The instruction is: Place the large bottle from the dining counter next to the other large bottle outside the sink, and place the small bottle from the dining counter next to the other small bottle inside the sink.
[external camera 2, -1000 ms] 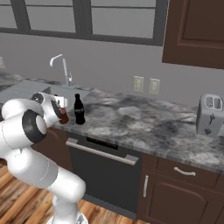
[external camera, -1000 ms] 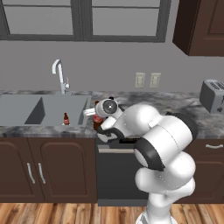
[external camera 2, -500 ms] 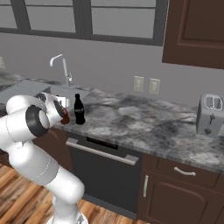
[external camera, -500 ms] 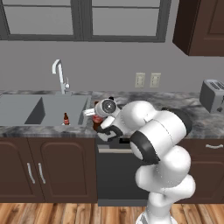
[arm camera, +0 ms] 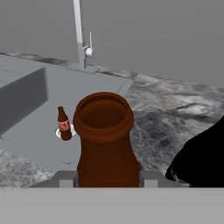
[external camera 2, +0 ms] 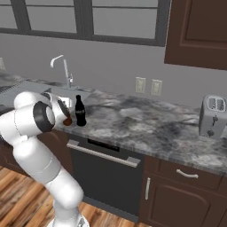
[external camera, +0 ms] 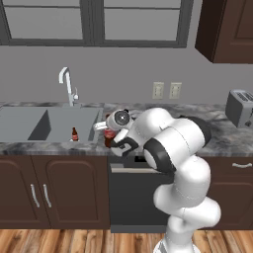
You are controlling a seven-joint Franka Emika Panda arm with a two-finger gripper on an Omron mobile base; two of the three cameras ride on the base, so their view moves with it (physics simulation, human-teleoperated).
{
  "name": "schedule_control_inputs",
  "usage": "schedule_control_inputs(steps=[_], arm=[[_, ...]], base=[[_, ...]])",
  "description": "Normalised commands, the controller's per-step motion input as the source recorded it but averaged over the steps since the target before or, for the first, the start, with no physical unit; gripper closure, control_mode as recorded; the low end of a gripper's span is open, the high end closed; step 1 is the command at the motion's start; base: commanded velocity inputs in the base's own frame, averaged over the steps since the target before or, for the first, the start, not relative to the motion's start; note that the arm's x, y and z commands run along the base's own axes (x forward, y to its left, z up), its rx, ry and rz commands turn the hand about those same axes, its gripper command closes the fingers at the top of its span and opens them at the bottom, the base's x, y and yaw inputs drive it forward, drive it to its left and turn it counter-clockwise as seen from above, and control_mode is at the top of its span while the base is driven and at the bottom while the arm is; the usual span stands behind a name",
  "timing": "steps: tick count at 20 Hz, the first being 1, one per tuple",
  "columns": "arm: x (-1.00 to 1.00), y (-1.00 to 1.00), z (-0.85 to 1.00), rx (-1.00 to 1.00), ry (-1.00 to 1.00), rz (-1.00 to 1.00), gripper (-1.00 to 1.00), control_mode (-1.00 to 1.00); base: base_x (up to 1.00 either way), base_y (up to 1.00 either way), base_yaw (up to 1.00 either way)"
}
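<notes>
My gripper is shut on the large bottle, a dark brown body whose mouth faces the hand camera. It hangs just over the marbled counter by the sink's right rim. From the left base the gripper holds the bottle in front of the arm. The other large bottle stands upright on the counter right of the sink, close beside the held bottle and the gripper. The other small bottle, dark with a red band, stands in the basin; it shows again from the left base.
A curved chrome faucet rises behind the sink. A toaster sits far right on the counter. A black blurred shape crowds the right of the hand view. A dishwasher front lies below the counter.
The arm's elbow has turned slightly; the hand and the held bottle stay almost where they were.
</notes>
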Motion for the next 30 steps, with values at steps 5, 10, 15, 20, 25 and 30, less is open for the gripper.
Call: schedule_control_inputs(steps=[5,10,15,20,25,30], arm=[[0.07,0.12,-0.25,0.0,0.0,0.0,1.0,-1.0],[0.03,0.11,-0.22,0.0,0.0,0.0,1.0,-1.0],[0.01,0.11,-0.21,0.0,0.0,0.0,1.0,-1.0],[0.01,0.08,-0.18,0.0,0.0,0.0,-1.0,-1.0],[-0.12,-0.09,0.0,-0.02,-0.03,0.0,-1.0,-1.0],[-0.19,-0.34,0.0,-0.04,-0.05,0.0,-1.0,-1.0]], base=[[0.0,0.0,0.0],[0.0,0.0,0.0],[0.0,0.0,0.0],[0.0,0.0,0.0],[0.0,0.0,0.0],[0.0,0.0,0.0]])
